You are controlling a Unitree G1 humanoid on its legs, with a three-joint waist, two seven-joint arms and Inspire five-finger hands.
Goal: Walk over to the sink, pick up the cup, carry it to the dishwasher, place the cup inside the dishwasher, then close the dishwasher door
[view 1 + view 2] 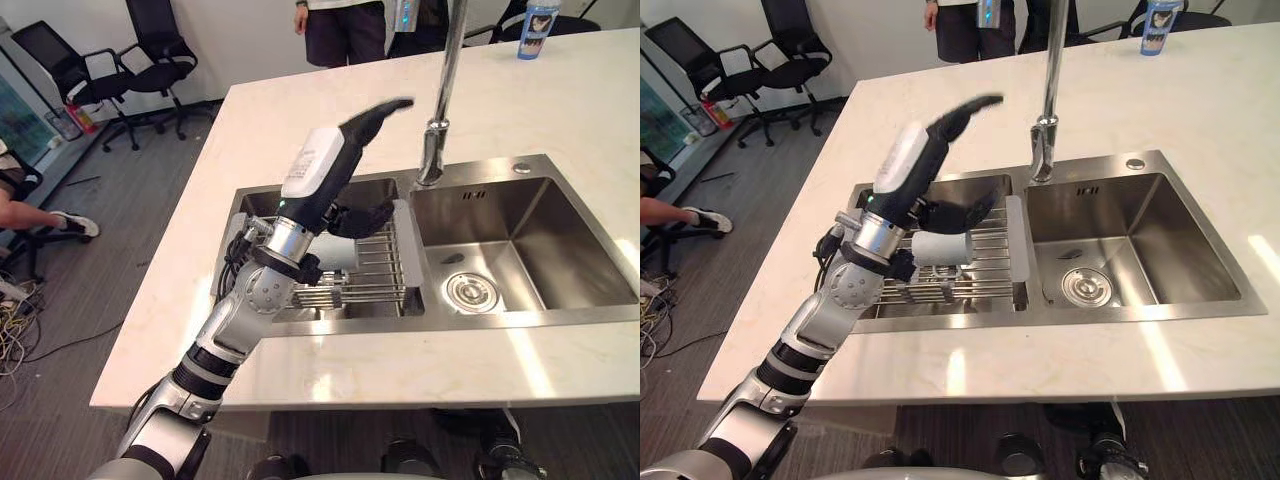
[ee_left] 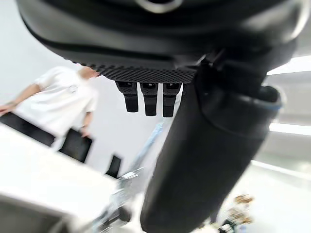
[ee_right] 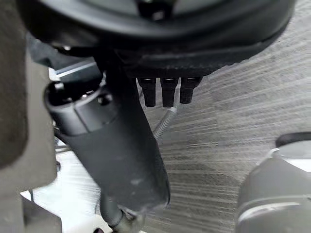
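A white cup [image 1: 940, 247] lies on its side on a wire rack [image 1: 985, 262] in the left basin of the steel sink [image 1: 1140, 310]. My left hand [image 1: 908, 165] is raised above the cup and apart from it. Its fingers [image 1: 968, 107] stretch out toward the faucet and its thumb [image 1: 962, 213] juts over the rack, open and holding nothing. In the left wrist view the fingers [image 2: 148, 99] stand straight beside the thumb [image 2: 209, 160]. My right hand [image 3: 116, 145] hangs over grey floor, its fingers [image 3: 167, 92] straight and empty.
A tall faucet [image 1: 440, 100] rises between the two basins; the right basin [image 1: 540, 250] has a drain. The sink sits in a pale marble counter [image 1: 300, 110]. A blue bottle [image 1: 538, 28] stands far right. A person [image 1: 340, 25] stands beyond the counter; office chairs [image 1: 150, 50] at left.
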